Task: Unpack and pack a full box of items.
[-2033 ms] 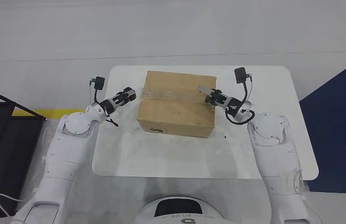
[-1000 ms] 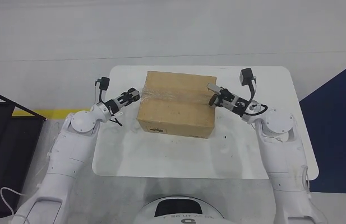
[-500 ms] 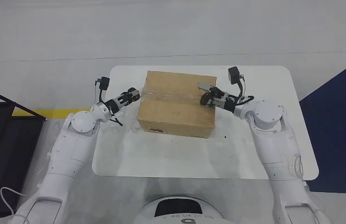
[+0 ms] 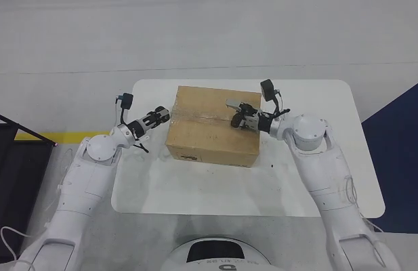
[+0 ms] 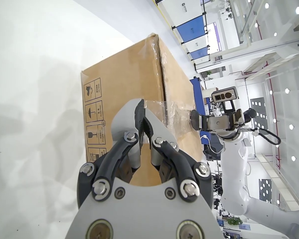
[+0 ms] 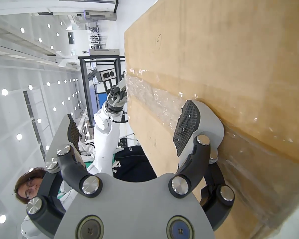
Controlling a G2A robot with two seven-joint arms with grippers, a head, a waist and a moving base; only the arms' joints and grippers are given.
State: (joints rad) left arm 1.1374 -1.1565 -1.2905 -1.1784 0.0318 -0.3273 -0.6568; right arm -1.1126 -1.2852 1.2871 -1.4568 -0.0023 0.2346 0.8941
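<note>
Top view: I am seeing the sealed cardboard box [image 4: 213, 132] sitting mid-table [image 4: 195, 193]; it is stiff and likely heavy.
Left wrist view: the left gripper [image 5: 141, 111] is sitting narrow, apparently pinching the clear tape [image 5: 174, 106], which I judge the best hold.
Right wrist view: the right gripper [image 6: 129, 110] is standing wide, one pad resting on the seam.

A white table [image 4: 330, 183] with rounded corners stands on pale grey floor [image 4: 209, 34]. From it, a yellow stripe [image 4: 73, 133] runs at nine o'clock, a black frame [image 4: 9, 169] sits at eight, and a blue panel [image 4: 398, 169] at three.
</note>
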